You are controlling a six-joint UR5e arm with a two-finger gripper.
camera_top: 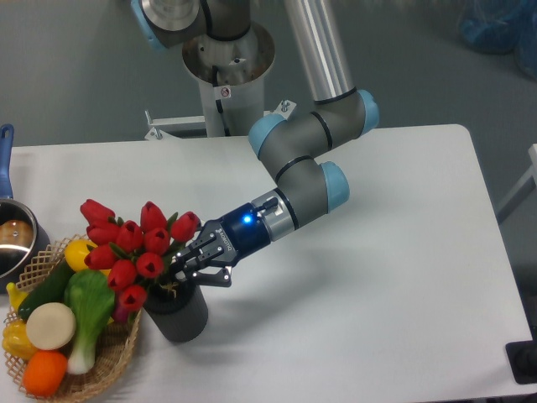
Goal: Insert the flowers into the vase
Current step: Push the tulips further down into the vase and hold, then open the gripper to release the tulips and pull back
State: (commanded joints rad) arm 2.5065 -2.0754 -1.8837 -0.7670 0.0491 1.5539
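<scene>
The flowers (134,248) are a bunch of red tulip buds with green leaves, tilted to the left over the dark grey vase (181,317). Their stem ends sit at the vase's mouth, and how deep they reach is hidden. My gripper (185,270) comes in from the right, just above the vase's rim, shut on the stems. The vase stands upright on the white table near its front left.
A wicker basket (113,363) of vegetables and fruit touches the vase's left side, under the blooms. A steel pot (12,245) with a blue handle is at the left edge. The arm's base column (226,67) stands behind the table.
</scene>
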